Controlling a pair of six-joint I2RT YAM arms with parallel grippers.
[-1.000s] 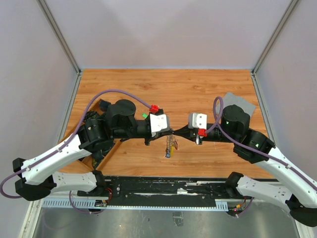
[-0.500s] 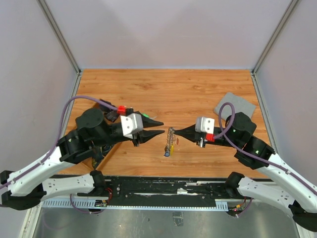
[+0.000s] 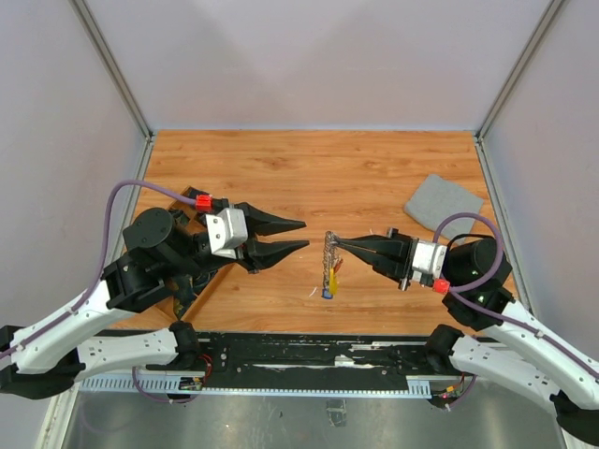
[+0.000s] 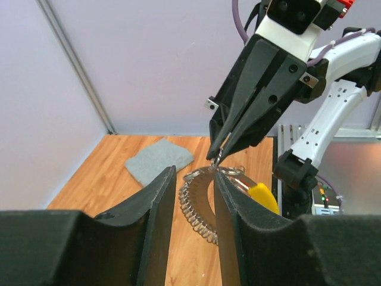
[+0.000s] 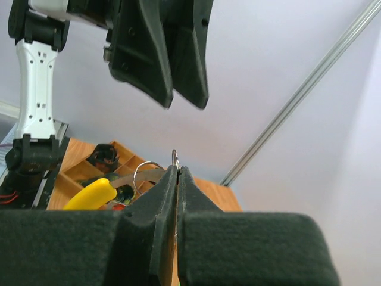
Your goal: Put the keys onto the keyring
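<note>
Right gripper clenched on keyring, thin silver ring pinched at very tips. Clear coiled cord loop hangs below, keys under it, yellow and blue plastic heads showing. Can't tell if lowest key touches table.

Left gripper parted, nothing in it, near keyring but apart.

Wooden divided tray under left arm, mostly hidden; one compartment holds black object, can't make out what.

Grey cloth square flat on wood-grain table, far right.

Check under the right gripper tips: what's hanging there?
The keyring, pinched in the shut right gripper, hangs below it with a yellow key and a blue key. Any further keys are bunched behind these, so they can't be counted.
</note>
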